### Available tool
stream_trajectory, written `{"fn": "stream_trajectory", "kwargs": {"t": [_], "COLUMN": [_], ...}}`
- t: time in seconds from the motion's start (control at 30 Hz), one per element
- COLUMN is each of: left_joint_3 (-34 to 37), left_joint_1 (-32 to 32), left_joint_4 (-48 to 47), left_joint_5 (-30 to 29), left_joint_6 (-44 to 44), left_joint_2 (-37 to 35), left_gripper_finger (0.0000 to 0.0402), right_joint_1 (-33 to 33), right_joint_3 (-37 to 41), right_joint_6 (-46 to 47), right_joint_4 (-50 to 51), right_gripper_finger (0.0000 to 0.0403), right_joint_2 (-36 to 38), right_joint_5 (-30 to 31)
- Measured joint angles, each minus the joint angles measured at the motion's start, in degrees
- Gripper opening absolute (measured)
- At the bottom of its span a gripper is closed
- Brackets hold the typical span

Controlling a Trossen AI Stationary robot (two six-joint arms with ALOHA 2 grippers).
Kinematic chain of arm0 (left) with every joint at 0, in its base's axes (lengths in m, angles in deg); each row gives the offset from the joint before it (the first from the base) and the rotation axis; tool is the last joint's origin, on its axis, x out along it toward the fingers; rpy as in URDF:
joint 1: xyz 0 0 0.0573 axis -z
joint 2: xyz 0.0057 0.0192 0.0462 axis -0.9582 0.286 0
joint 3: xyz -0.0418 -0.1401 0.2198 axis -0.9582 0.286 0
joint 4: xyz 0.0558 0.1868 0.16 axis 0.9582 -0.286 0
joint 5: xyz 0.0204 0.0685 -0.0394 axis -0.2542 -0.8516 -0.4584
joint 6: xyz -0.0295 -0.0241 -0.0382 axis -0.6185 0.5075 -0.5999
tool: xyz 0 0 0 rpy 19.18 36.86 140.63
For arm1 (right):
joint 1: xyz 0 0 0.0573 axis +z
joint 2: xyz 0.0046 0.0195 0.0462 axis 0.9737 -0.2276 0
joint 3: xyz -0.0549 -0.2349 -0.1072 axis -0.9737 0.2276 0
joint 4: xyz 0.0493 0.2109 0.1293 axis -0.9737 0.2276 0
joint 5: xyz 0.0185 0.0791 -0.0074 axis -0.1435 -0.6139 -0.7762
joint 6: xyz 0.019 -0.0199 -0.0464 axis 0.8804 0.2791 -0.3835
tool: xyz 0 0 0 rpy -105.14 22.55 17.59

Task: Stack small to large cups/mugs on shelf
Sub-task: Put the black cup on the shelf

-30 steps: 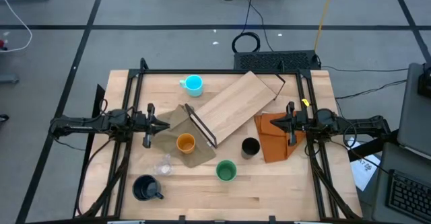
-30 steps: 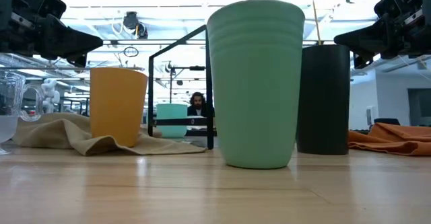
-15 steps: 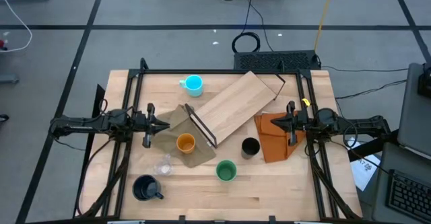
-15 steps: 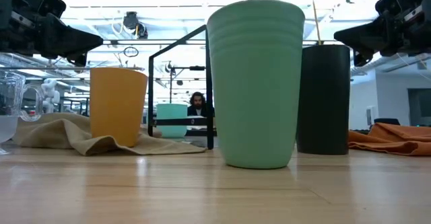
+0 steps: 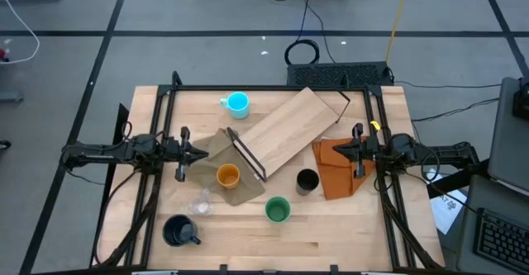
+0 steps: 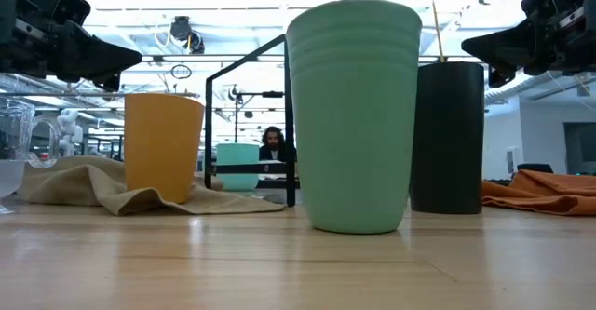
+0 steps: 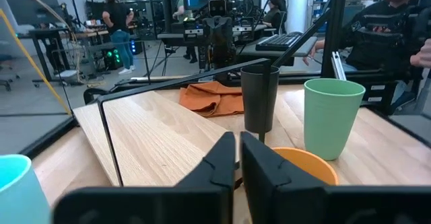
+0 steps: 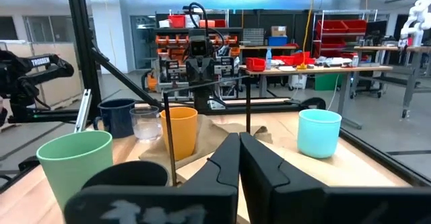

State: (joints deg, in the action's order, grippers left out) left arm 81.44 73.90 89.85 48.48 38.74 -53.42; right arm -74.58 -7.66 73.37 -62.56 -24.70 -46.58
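The plywood shelf lies flat and diagonal at mid-table, its black frame end over an olive cloth. The orange cup stands upright on that cloth. The clear cup, green cup, black tumbler, navy mug and cyan mug stand upright on the table. My left gripper hovers shut left of the cloth, above table height. My right gripper hovers shut over the orange cloth, right of the shelf.
A black metal rail frame borders the table's far, left and right sides. The near strip of the table is bare wood in front of the cups. People sit and stand in the room beyond the table.
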Motion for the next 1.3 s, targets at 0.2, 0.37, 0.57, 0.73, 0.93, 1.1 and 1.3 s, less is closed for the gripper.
{"fn": "stream_trajectory", "kwargs": {"t": [0.2, 0.37, 0.57, 0.73, 0.93, 1.1, 1.3], "left_joint_3": [0.0, 0.0, 0.0, 0.0, 0.0, 0.0, 0.0], "left_joint_1": [0.0, 0.0, 0.0, 0.0, 0.0, 0.0, 0.0], "left_joint_4": [1.1, 1.6, 1.8, 1.8, 1.8, 1.8, 1.8], "left_joint_5": [0.1, 0.0, 0.0, 0.0, 0.0, 0.0, 0.0], "left_joint_6": [-1.8, -1.7, -1.7, -1.7, -1.7, -1.7, -1.6], "left_joint_2": [0.0, 0.0, 0.0, 0.0, 0.0, 0.0, 0.0], "left_gripper_finger": [0.0021, 0.0035, 0.0036, 0.0035, 0.0035, 0.0035, 0.0035], "right_joint_1": [0.0, 0.1, -0.5, -0.6, -0.5, -0.9, -1.3], "right_joint_3": [0.0, 0.0, 0.0, 0.0, 0.0, 0.0, 0.0], "right_joint_6": [2.0, 1.9, 0.8, 3.0, 2.8, 7.3, 14.4], "right_joint_4": [-0.8, -1.2, -1.1, -0.9, -0.6, -0.4, 1.8], "right_gripper_finger": [0.0, 0.0, 0.0, 0.0, 0.0012, 0.0073, 0.0192], "right_joint_2": [0.0, 0.0, 0.0, 0.0, 0.0, 0.0, -0.3], "right_joint_5": [0.0, 0.0, 0.0, 0.0, 0.0, 0.2, 3.0]}}
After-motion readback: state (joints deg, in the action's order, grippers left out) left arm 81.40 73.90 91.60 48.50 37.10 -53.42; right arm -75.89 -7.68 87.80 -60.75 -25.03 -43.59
